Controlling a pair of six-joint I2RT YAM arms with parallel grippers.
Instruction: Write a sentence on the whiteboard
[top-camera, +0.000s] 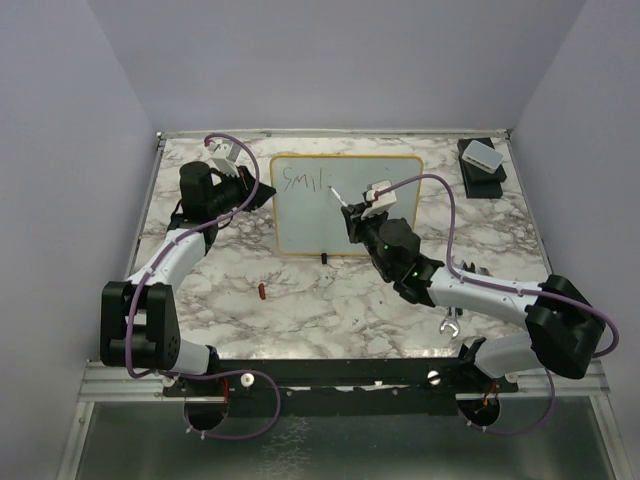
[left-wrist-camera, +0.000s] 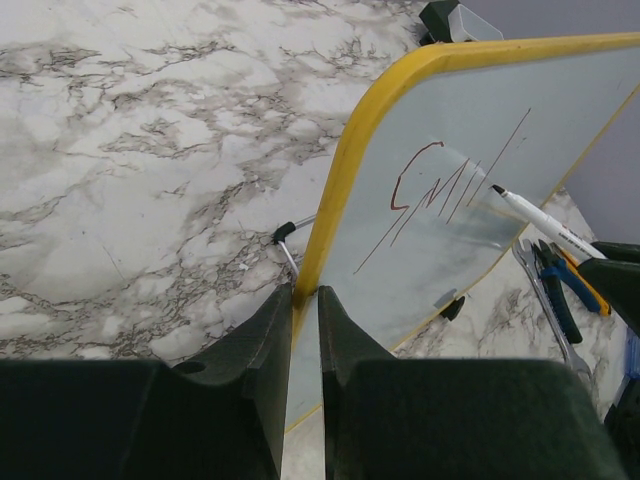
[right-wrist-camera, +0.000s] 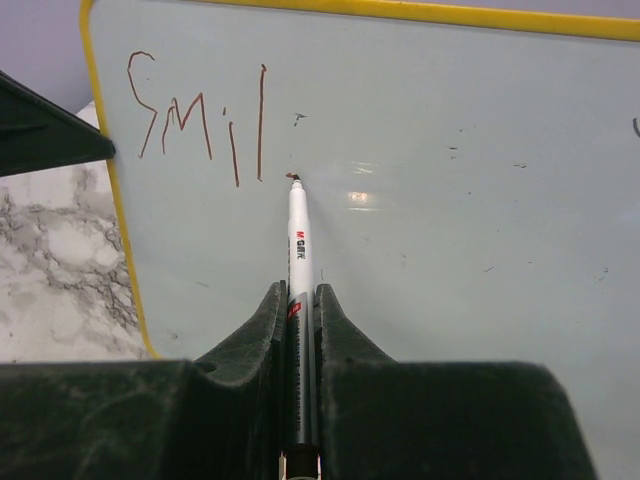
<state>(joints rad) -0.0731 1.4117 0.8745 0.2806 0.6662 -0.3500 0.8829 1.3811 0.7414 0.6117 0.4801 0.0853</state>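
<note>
Left to right: the left gripper (left-wrist-camera: 305, 300), with dark matte fingers, has its jaws drawn almost together on the left edge of the whiteboard (left-wrist-camera: 440, 250). It pinches the thin yellow rim, most likely to brace the board against the push of writing. The board is a rounded-corner rectangle with a pale, glossy face that throws back glare. It stands tilted on small black feet near the middle of the marble-patterned table (top-camera: 330, 310). A small red object (top-camera: 262, 291), possibly a pen cap, lies on the table in front of the board's left corner. The sentence (right-wrist-camera: 206, 122) sits in the board's upper left as thin reddish-brown strokes, of which only "Smil" is written. The marker (right-wrist-camera: 297, 230) is a slim white plastic barrel with a printed label. Its tip rests at or just off the face, immediately right of the last stroke and level with its foot, where the next letter would begin. The right gripper (right-wrist-camera: 302, 300) is closed tight around the lower barrel and holds it lengthwise between the fingers, so the tip points straight at the board. At the far right corner a small white box (top-camera: 481, 154) rests on a black base, well apart from the work.
</note>
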